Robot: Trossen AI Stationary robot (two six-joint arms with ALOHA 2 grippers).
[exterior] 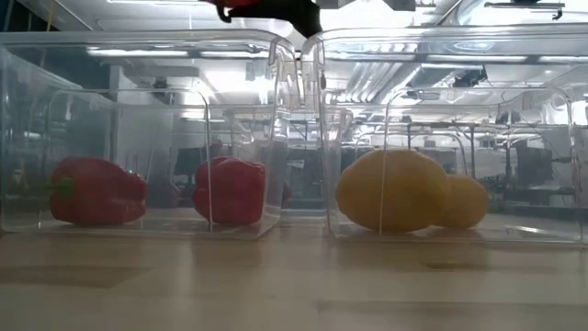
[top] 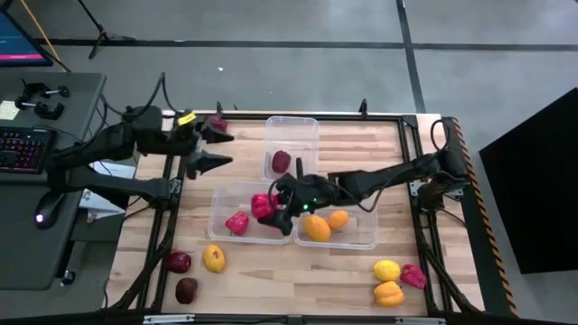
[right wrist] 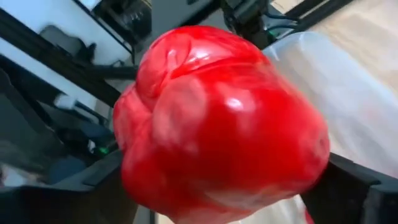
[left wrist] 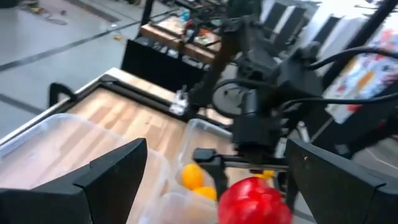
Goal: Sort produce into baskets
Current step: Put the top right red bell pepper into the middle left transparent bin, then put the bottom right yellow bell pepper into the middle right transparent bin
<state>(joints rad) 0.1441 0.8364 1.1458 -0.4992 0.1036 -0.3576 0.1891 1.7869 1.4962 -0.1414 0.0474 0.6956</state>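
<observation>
Three clear baskets stand mid-table. The far one (top: 291,135) holds a maroon piece (top: 281,162). The left one (top: 237,200) holds red peppers (exterior: 96,191), and the right one (top: 357,236) holds orange-yellow pieces (top: 316,227). My right gripper (top: 273,209) reaches in from the table's right and is opening around a red pepper (top: 263,206) above the left basket's right end. My left gripper (top: 217,149) hovers open and empty over the table's left edge. My right gripper has the red pepper between its two fingers, one on each opposite side of its body (right wrist: 134,180). The fingers come from the table's right, slanting a little downward. The pepper is lifted clear, above the basket's rim (exterior: 276,41).
Loose produce lies near the front edge: two maroon pieces (top: 178,262) (top: 186,290) and a yellow one (top: 214,259) at the left; a yellow (top: 386,270), a red (top: 414,275) and an orange one (top: 388,293) at the right. A desk with a keyboard (top: 23,149) stands left of the table.
</observation>
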